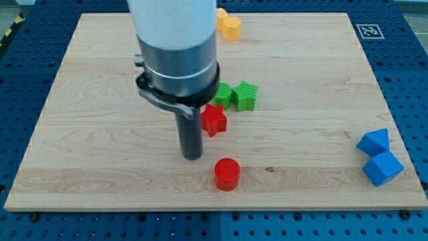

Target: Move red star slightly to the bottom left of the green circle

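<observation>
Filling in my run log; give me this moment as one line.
tip: my tip left of red star block, touching unclear | green circle block: upper right of star, partly hidden | red cylinder block: lower right of tip

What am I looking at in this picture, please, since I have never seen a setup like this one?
This is a robot arm with no hand. The wide white and grey cylinder is its end, and the dark rod below it pushes things; nothing is held. My tip rests on the wooden board, just to the view's left of the red star.

There is one camera, looking down at the board at a slant; where it is mounted is not known.

On the board lie small blocks: the red star, a red cylinder below it, two green blocks above it, one partly hidden by the arm, two yellow blocks at the top, and two blue blocks at the right.
</observation>
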Robot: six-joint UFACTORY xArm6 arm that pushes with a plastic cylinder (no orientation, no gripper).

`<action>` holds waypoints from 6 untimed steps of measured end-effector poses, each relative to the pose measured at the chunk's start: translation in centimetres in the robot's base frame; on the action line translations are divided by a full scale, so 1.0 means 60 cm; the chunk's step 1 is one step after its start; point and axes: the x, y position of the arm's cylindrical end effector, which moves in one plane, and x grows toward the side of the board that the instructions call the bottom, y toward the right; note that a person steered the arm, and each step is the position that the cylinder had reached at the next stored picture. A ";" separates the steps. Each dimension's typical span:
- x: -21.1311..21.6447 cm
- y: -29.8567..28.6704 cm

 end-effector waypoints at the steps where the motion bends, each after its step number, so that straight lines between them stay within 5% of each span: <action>1: 0.008 0.074; 6: -0.070 0.035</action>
